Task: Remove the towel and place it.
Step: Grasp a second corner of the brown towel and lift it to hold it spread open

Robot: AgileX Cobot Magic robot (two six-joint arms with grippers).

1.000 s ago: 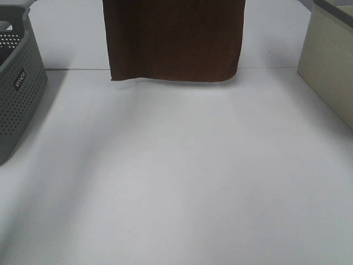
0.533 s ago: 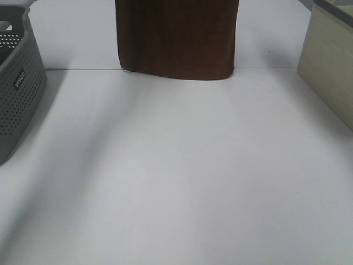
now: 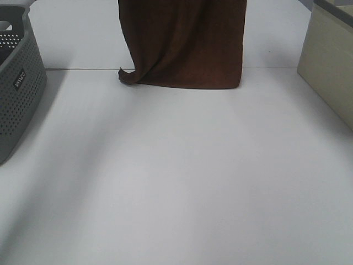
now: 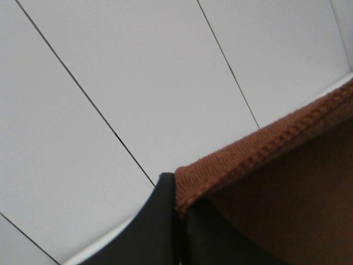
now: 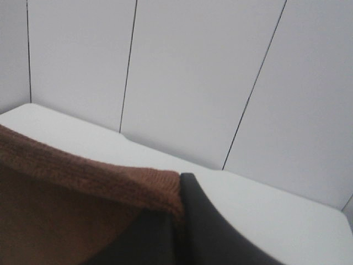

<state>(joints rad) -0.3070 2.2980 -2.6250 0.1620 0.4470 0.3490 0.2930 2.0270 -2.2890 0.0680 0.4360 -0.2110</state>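
Observation:
The dark reddish-brown towel (image 3: 185,41) hangs down at the back middle of the white table, its top out of the exterior view. Its bottom edge touches the table and its lower left corner (image 3: 126,77) curls up. Both grippers are out of the exterior view. In the left wrist view my left gripper (image 4: 179,212) is shut on a stitched top corner of the towel (image 4: 265,146). In the right wrist view my right gripper (image 5: 179,207) is shut on the other top corner of the towel (image 5: 83,176). No tag shows.
A grey perforated basket (image 3: 16,88) stands at the left edge. A beige box (image 3: 331,63) stands at the right edge. The white table (image 3: 176,182) spreads in front of the towel. A white panelled wall (image 4: 138,72) is behind.
The hanging towel has come lower and shifted slightly right; its bottom edge now rests on the table and the lower left corner has curled.

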